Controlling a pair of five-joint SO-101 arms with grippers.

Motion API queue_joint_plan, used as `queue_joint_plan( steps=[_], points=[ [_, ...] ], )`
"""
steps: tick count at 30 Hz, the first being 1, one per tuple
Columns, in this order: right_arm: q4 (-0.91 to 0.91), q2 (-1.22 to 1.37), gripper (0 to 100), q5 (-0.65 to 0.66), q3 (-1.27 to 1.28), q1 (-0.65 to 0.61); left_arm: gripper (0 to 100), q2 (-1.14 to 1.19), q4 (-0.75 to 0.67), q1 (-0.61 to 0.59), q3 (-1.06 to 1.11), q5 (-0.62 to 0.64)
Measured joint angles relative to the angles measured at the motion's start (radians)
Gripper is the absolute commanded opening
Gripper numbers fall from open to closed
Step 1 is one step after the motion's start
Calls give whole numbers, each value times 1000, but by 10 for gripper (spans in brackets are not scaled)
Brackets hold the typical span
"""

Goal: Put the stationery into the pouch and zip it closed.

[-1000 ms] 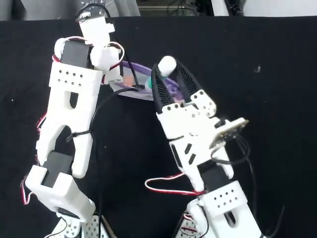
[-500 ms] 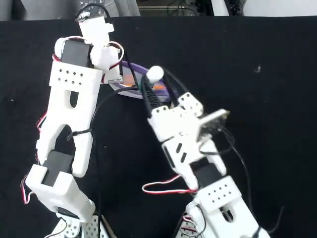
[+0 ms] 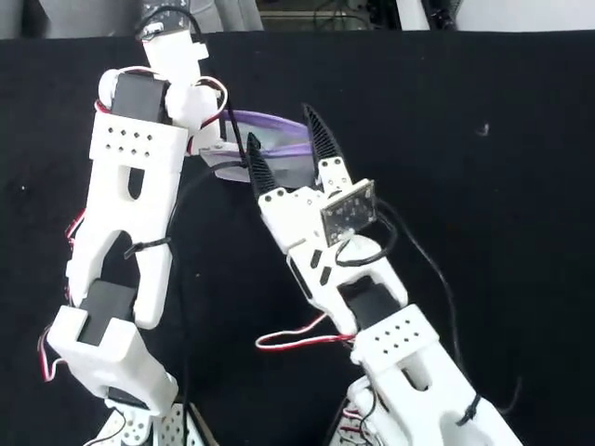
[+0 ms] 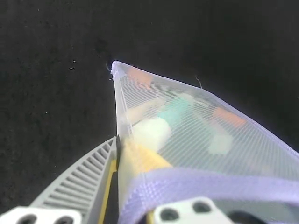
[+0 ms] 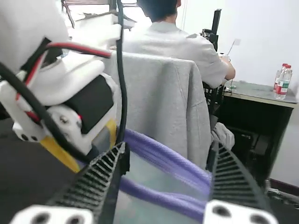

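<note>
Table [image 3: 521, 186], black, spanning the high view. Left arm [image 3: 130, 214], frame left, its gripper [image 3: 221, 150] clamped on the purple-trimmed edge of the pouch [image 3: 284, 160]. Right arm [image 3: 372, 316], lower centre to lower right, its gripper [image 3: 288, 153] spread wide, one black finger [image 3: 321, 144] on either side of the pouch rim. Pouch of clear mesh, upper centre, between both grippers. Stationery [image 4: 173, 114], orange, teal and cream pieces, inside the pouch.
</note>
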Motion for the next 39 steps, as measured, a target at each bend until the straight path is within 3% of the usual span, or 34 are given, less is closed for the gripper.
queue_joint_plan(
  steps=[4,11,18,23,26,33,39],
  points=[
    [166,-129,262,68,-26,3,30,2,0,-9,0,0],
    [617,-322,262,120,-299,3,30,6,0,-29,0,0],
    [954,-333,262,150,-575,104,30,6,0,-31,0,0],
    [1143,-239,262,150,-629,181,30,6,0,-32,0,0],
    [1142,-256,262,137,-546,187,30,6,0,-32,0,0],
    [798,-425,262,60,-63,187,30,8,0,-71,0,0],
    [632,-600,261,55,219,187,30,8,0,-77,0,0]
  ],
)
